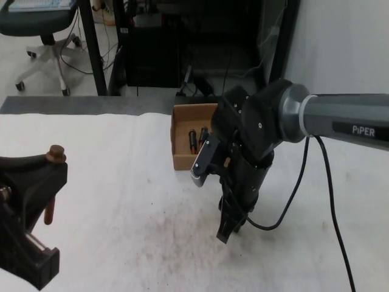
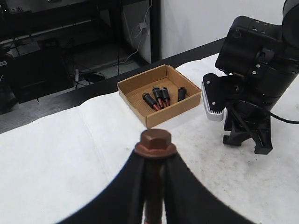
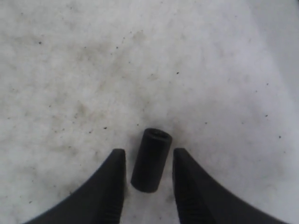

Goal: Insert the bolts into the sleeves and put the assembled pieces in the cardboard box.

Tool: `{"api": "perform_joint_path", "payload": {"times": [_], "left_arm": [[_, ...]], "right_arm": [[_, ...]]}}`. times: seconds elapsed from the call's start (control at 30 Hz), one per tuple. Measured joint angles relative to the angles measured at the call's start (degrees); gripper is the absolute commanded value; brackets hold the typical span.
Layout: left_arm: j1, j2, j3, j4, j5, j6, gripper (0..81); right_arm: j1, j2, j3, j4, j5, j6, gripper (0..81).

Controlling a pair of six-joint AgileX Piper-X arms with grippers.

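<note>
Left end effector point(image 2: 154, 161) clenched on copper bolt point(image 2: 155, 141), head up. Right end effector point(image 3: 149, 151) released, fingers point(image 3: 110, 191) either side of black sleeve point(image 3: 151, 161) lying on worktop point(image 3: 70, 70). Cardboard box point(image 2: 170, 111), near worktop's far edge, holds four assembled pieces point(image 2: 159, 95).

The left gripper point(image 2: 154, 161) is clamped on an upright bolt point(image 2: 155, 141) — the right arm point(image 1: 346, 118) bends steeply downward, the right gripper point(image 3: 149, 153) pointing down with its fingers parted.
</note>
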Motion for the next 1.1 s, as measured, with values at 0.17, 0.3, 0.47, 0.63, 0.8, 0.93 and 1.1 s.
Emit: {"api": "perform_joint_path", "payload": {"times": [0.17,0.3,0.47,0.63,0.8,0.93,1.1], "left_arm": [[0.0,0.0,0.0,0.0,0.0,0.0,0.3],[0.0,0.0,0.3,0.0,0.0,0.0,0.3],[0.0,0.0,1.3,0.0,0.0,0.0,0.3],[0.0,0.0,1.4,0.0,-0.3,0.0,0.3],[0.0,0.0,1.4,0.0,-0.4,0.0,0.3],[0.0,0.0,1.4,0.0,-0.4,0.0,0.3],[0.0,0.0,1.4,-0.3,-0.4,0.0,0.3]], "right_arm": [[0.0,1.0,0.0,-0.2,0.1,0.0,33.6],[0.0,2.0,0.0,-0.2,0.1,0.0,33.6],[-0.1,2.0,0.0,-0.1,0.1,0.0,33.6],[-1.0,2.0,0.0,0.6,0.1,0.0,33.6],[-2.8,2.0,0.0,2.2,0.1,0.0,33.6],[-3.1,2.0,0.0,2.2,0.2,0.0,33.6],[-3.3,2.0,0.0,2.2,0.2,0.0,33.6]]}}
